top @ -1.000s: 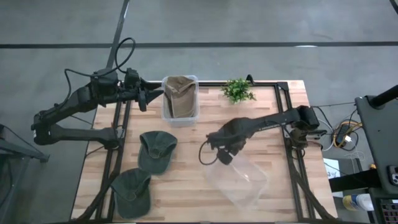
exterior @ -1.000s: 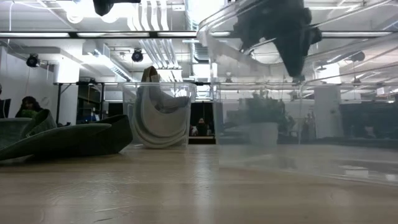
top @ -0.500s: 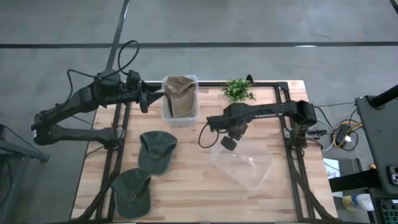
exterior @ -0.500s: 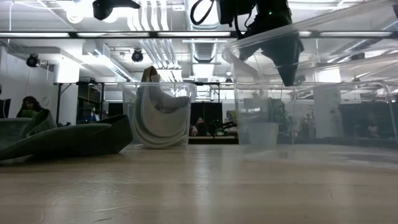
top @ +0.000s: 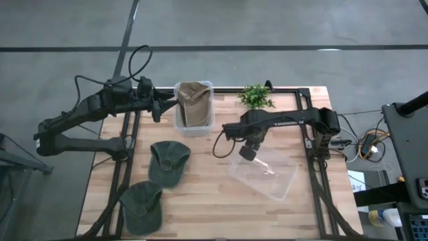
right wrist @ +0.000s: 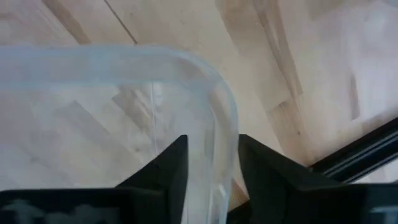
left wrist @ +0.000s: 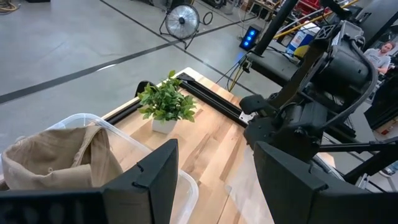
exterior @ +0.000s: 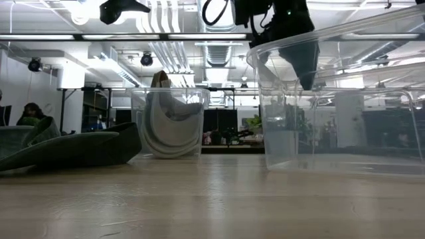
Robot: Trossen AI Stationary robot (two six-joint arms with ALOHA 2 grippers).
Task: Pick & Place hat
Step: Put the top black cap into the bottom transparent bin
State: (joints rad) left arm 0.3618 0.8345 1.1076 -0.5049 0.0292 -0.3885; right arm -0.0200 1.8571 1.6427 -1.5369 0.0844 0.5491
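Note:
A tan hat (top: pixel 192 104) lies bunched inside a clear bin (top: pixel 194 125) at the table's far edge. Two green hats lie flat on the table, one (top: pixel 168 161) nearer the middle and one (top: pixel 142 206) at the near left corner. My left gripper (top: pixel 167 104) hovers open just left of the tan hat's bin, pointing toward it; its fingers (left wrist: pixel 155 174) stand wide apart. My right gripper (top: pixel 247 152) is opening on a second, empty clear bin (top: pixel 265 174) right of the table's middle. My right gripper (right wrist: pixel 211 162) is letting go of the empty bin's rim at a rounded corner (right wrist: pixel 225 118). One finger (right wrist: pixel 168 168) stands inside the wall and the other (right wrist: pixel 264 165) outside. It comes from above, pointing down (exterior: pixel 305 76). The bin (exterior: pixel 339 126) stands upright with its base at the tabletop.
A small potted plant (top: pixel 255 97) stands at the far edge, right of the tan hat's bin. Black frame rails (top: pixel 311 127) run along the table's left and right sides. Bare wood lies between the green hats and the empty bin.
My right gripper has carried the empty bin toward the table's far edge. The bin, first tilted and raised, has turned about and come down level on the table.

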